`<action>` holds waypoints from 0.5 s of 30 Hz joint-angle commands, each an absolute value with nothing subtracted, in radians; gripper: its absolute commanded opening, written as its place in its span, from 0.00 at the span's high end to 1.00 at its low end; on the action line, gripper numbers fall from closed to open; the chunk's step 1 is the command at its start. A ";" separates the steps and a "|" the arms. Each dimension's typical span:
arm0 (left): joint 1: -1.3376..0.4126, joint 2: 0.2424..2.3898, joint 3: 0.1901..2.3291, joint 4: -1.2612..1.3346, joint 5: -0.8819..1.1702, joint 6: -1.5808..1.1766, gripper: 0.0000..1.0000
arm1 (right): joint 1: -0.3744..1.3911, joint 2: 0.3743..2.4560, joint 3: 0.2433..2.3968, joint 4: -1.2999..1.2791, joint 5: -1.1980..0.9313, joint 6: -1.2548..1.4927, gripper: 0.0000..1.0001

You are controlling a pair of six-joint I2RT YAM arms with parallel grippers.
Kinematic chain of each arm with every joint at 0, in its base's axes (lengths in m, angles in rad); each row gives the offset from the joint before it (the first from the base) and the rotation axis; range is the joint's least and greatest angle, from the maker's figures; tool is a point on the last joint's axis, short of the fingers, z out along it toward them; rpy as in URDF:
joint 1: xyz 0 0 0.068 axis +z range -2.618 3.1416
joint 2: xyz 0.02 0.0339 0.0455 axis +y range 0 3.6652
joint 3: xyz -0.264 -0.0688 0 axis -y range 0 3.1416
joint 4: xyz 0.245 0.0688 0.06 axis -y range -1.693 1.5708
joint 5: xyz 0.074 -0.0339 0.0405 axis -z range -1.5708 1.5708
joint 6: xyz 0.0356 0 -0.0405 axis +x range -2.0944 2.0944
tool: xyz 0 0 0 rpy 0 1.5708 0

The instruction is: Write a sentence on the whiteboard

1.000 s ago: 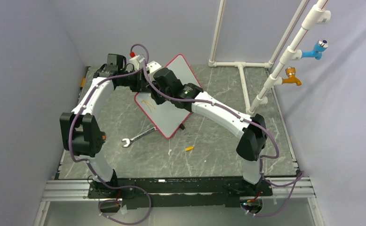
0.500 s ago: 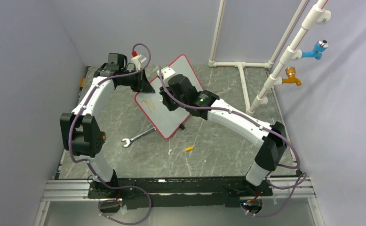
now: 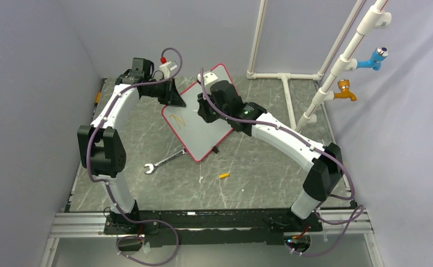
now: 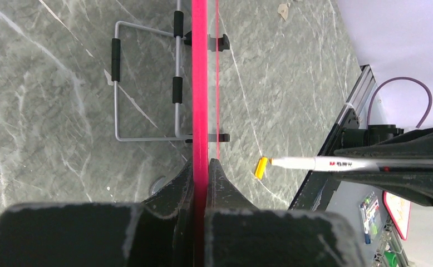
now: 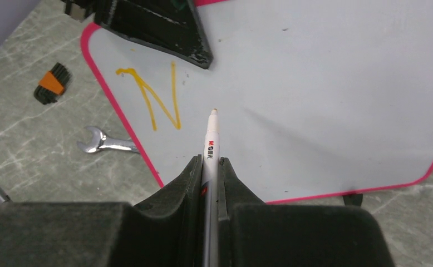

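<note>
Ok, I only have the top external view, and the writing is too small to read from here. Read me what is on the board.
Observer: On the right wrist view, the sentence is a single orange letter, an N, near one red-framed edge of the whiteboard.
Operator: Check the right gripper's hold.
Observer: The right gripper is shut on a white marker. Its tip points at bare board just right of the N. I cannot tell if it touches.
Operator: Now the left one.
Observer: On the left wrist view, the left gripper is clamped on the whiteboard's rim, seen edge-on.
</note>
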State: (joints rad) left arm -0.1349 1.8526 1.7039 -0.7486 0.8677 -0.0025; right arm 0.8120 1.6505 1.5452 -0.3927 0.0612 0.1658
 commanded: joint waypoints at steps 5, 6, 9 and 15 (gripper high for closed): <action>-0.150 1.850 1.724 -0.719 0.882 0.066 1.00 | 0.818 1.685 1.596 -0.321 -0.047 0.176 1.00; -0.150 1.849 1.724 -0.719 0.881 0.065 1.00 | 0.819 1.691 1.600 -0.323 -0.050 0.175 1.00; -0.150 1.845 1.725 -0.718 0.885 0.063 1.00 | 0.819 1.701 1.603 -0.324 -0.059 0.176 1.00; -0.150 1.829 1.722 -0.713 0.893 0.064 1.00 | 0.827 1.723 1.608 -0.317 -0.056 0.182 1.00</action>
State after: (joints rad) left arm -0.1349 1.8526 1.7039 -0.7483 0.8692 -0.0025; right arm 0.8200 1.7176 1.5578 -0.3641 -0.0391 0.1680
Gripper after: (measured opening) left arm 0.068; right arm 0.127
